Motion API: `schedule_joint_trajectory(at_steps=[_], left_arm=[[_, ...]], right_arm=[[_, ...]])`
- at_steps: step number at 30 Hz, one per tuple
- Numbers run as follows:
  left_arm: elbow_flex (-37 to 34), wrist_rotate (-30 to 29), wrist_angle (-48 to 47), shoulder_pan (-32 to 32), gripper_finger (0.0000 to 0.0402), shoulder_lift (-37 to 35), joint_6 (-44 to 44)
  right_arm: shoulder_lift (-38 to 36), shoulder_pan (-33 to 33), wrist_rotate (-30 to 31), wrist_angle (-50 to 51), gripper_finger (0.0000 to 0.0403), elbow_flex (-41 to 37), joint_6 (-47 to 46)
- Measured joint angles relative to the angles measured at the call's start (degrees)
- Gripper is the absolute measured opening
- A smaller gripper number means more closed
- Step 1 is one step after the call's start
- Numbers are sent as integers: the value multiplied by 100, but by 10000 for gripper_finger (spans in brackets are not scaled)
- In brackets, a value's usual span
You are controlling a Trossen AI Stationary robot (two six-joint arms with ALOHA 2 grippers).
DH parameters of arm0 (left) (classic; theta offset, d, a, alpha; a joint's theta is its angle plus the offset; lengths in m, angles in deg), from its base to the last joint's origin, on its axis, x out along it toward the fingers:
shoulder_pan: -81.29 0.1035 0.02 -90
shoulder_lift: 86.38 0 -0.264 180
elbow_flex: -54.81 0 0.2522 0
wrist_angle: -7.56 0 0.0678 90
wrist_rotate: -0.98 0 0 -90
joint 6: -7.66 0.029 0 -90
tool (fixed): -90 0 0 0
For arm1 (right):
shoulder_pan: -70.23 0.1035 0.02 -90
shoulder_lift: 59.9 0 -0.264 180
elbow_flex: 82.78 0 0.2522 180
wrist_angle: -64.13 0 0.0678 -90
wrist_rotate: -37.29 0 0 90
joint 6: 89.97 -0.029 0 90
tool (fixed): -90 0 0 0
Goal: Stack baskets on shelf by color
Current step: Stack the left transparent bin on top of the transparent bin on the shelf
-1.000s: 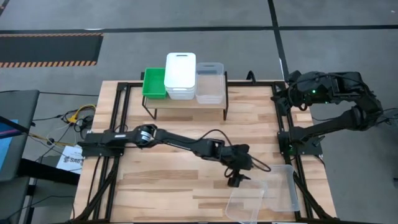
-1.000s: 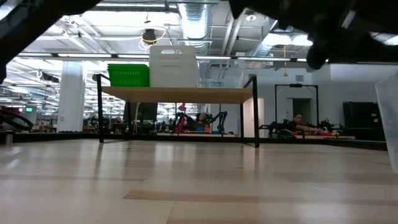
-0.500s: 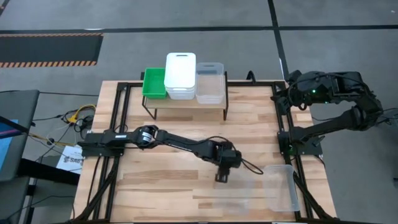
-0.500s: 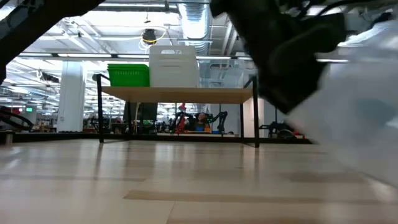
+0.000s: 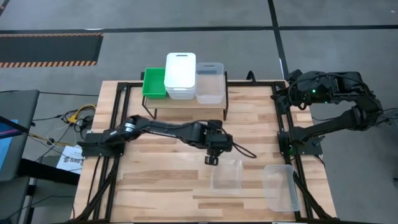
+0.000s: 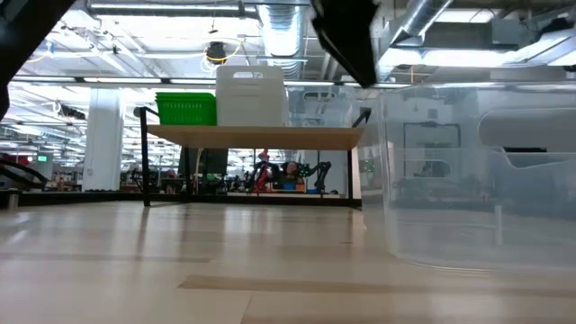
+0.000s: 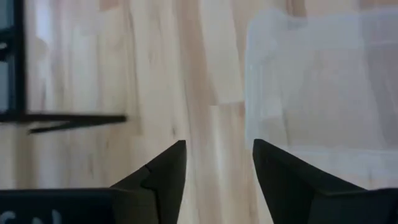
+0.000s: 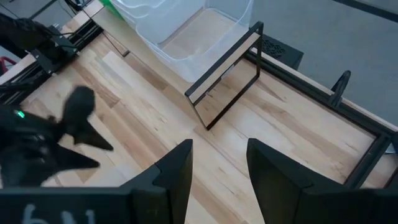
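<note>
Left hand [image 5: 211, 160], fingers apart and empty, hovers beside a clear basket [image 5: 226, 175] on the desk [image 5: 155, 180]; next, grip its rim, carry it shelfward [image 5: 185, 102].

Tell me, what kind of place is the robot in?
Probably a big robot lab or workshop hall: ceiling ducts, more robot arms on benches behind the shelf, and striped floor tape.

Overhead cam looks straight down on the whole plank table [image 5: 155, 180]. Low cam sits at tabletop height, facing the small light-wood shelf with black legs [image 6: 256, 137], which the right wrist cam [image 8: 224, 71] also catches. Left wrist cam hugs the planks.
</note>
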Motion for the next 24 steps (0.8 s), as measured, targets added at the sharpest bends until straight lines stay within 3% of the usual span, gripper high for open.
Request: schedule_joint_trajectory(at_steps=[3, 8, 14, 24], left_arm=[[-18, 37, -192, -4, 193, -356, -97], [8, 605, -97, -159, 211, -1251, -442], [-11, 587, 13, -665, 213, -1527, -1005], [-178, 147, 1723, -1409, 213, -513, -959]], right_arm=[[0, 0, 0, 9, 175, 0, 4], [-2, 0, -2, 53, 175, 0, 7], [-2, 0, -2, 57, 175, 0, 9], [7, 0, -127, 250, 175, -1, -74]])
